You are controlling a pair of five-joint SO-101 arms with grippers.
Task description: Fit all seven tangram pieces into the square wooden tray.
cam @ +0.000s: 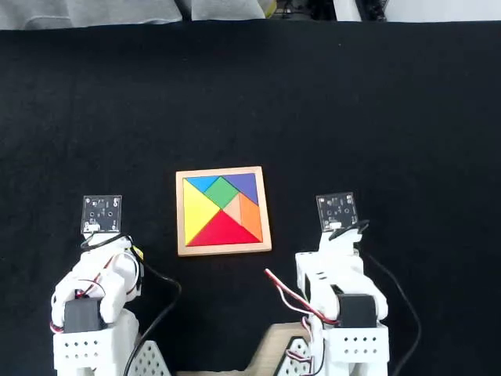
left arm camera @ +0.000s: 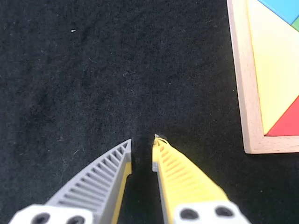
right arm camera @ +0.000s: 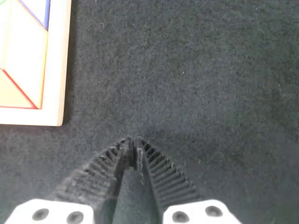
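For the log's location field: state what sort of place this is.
Probably a robotics lab or workshop bench: black cloth spread across it, the left arm and right arm mounted at its near edge, and a wooden tray of tangram pieces between them.

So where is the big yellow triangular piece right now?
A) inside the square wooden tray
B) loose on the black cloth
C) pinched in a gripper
A: the big yellow triangular piece lies flat inside the square wooden tray, edge to edge with the red triangular piece.
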